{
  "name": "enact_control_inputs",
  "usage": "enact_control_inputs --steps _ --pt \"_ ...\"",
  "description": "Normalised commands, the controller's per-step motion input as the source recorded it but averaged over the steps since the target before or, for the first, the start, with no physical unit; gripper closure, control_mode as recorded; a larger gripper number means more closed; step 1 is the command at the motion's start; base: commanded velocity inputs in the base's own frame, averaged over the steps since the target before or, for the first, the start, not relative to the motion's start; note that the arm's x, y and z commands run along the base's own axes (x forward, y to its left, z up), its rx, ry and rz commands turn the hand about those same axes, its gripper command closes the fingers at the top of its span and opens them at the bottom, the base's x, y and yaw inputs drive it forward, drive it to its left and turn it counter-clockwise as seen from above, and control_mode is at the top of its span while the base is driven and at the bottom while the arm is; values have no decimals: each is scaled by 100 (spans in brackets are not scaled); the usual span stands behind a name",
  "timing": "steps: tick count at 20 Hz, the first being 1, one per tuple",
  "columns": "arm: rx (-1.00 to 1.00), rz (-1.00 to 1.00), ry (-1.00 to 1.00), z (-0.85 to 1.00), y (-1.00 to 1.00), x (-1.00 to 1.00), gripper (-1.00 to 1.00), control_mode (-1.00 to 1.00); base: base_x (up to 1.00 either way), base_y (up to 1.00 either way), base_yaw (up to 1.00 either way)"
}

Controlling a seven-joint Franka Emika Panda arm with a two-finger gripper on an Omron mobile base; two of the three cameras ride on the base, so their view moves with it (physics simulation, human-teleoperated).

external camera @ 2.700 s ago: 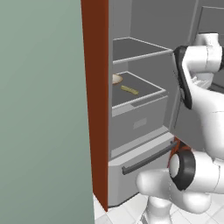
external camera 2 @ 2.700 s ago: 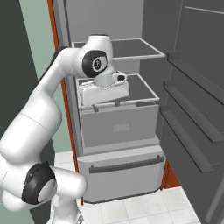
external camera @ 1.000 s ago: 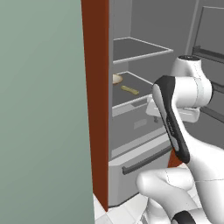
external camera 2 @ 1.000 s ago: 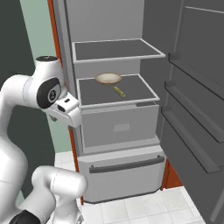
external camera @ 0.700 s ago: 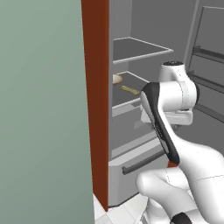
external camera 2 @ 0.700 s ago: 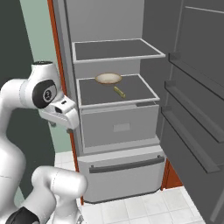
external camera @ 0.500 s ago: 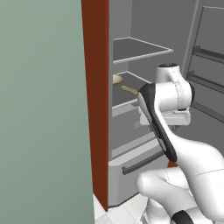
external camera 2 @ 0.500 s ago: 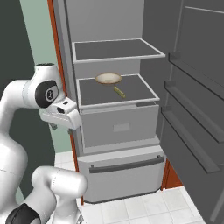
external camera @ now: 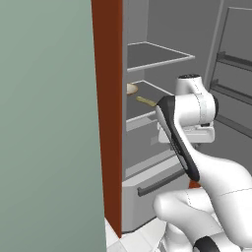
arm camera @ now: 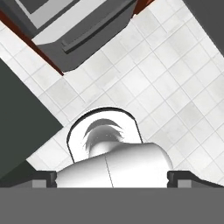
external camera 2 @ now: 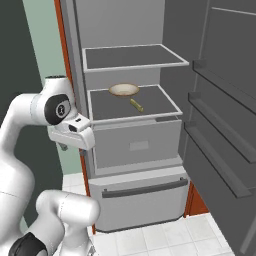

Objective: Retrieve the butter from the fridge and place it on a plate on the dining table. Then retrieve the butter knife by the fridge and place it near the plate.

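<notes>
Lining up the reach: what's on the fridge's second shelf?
On the second shelf lie the butter, a thin yellowish stick, and a tan round item behind it at the back left, the two apart. In the left base view the arm covers the shelf's right part.

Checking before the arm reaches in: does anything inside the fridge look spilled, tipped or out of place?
Nothing stands out. The fridge is open; on its middle shelf the butter lies flat beside a tan round item, with no spill around them. The shelves sit level and the drawers below are closed.
</notes>
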Motion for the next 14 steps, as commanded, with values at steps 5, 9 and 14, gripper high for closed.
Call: enact_control_inputs --steps 5,9,14 --pt "0 1 0 0 0 2 -100 100 10 -18 9" --pt "0 0 0 0 0 0 -100 100 32 -57 28" --pt "0 0 0 0 0 0 -100 100 29 -63 46"
